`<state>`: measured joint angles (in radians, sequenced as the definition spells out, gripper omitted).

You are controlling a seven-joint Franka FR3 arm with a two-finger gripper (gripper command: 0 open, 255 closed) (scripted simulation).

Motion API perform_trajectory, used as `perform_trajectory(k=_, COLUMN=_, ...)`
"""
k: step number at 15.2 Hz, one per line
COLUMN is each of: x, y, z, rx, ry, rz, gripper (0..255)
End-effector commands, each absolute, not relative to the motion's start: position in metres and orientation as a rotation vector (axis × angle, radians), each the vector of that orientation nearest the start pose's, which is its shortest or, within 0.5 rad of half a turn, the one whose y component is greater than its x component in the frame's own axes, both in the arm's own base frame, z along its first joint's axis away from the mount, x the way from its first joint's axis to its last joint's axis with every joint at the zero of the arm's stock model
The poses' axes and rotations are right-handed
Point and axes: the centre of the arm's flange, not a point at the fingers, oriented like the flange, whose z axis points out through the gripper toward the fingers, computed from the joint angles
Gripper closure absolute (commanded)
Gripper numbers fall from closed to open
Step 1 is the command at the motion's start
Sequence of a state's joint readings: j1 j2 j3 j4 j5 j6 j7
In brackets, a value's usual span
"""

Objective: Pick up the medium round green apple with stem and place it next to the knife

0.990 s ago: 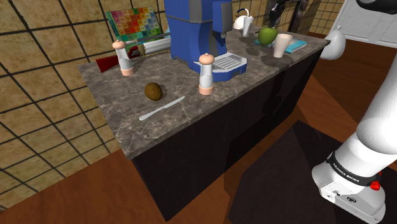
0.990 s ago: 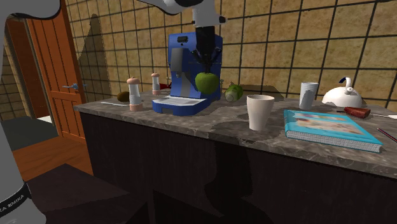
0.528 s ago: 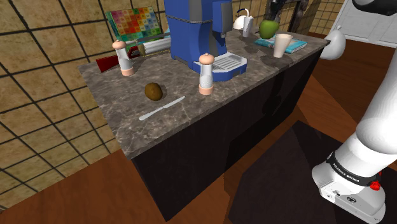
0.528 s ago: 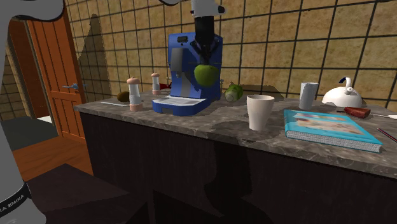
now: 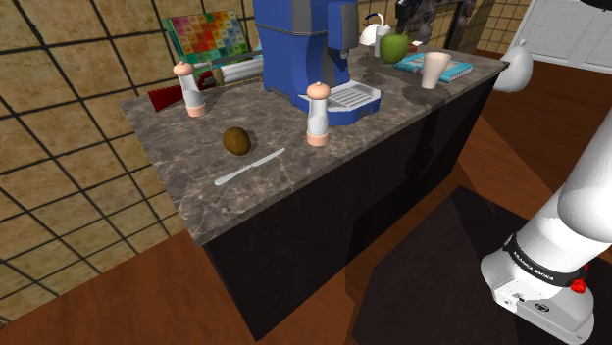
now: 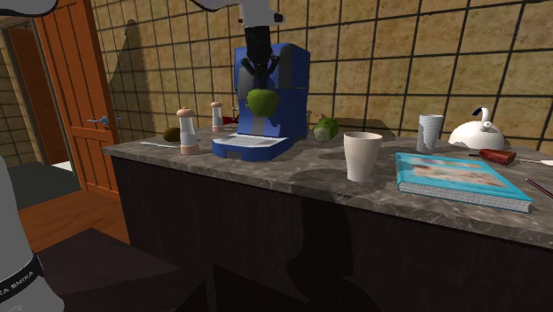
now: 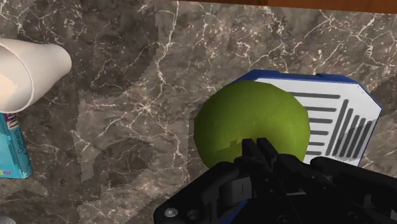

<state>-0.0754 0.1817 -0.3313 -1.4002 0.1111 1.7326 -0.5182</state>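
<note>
1. In the wrist view the apple covers part of a grated tray.
2. The cup and book there are cut off at the edge.
3. A grinder half hides a brown lump in the second exterior view.

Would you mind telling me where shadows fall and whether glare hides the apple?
Wrist view: no glare on the apple; a soft shadow darkens the counter beside it. Second exterior view: the apple looks dim against the blue machine. Shoulder view: the apple is bright and evenly lit.
</note>
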Motion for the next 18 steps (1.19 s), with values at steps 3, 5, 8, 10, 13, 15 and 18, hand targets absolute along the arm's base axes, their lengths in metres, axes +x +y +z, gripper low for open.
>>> perform_trajectory(k=3, x=0.593, y=-0.164, z=0.618, rx=-3.15, ry=-0.175, rz=-0.264, gripper=255)
perform_trajectory(k=5, x=0.597, y=-0.138, z=0.618, rx=-3.15, ry=-0.175, rz=-0.264, gripper=255)
perform_trajectory(k=8, x=0.603, y=-0.099, z=0.618, rx=-3.15, ry=-0.175, rz=-0.264, gripper=255)
perform_trajectory(k=10, x=0.607, y=-0.073, z=0.619, rx=-3.15, ry=-0.175, rz=-0.264, gripper=255)
perform_trajectory(k=13, x=0.613, y=-0.034, z=0.619, rx=-3.15, ry=-0.175, rz=-0.264, gripper=255)
perform_trajectory(k=15, x=0.618, y=-0.008, z=0.619, rx=-3.15, ry=-0.175, rz=-0.264, gripper=255)
perform_trajectory(k=18, x=0.624, y=0.031, z=0.619, rx=-3.15, ry=-0.175, rz=-0.264, gripper=255)
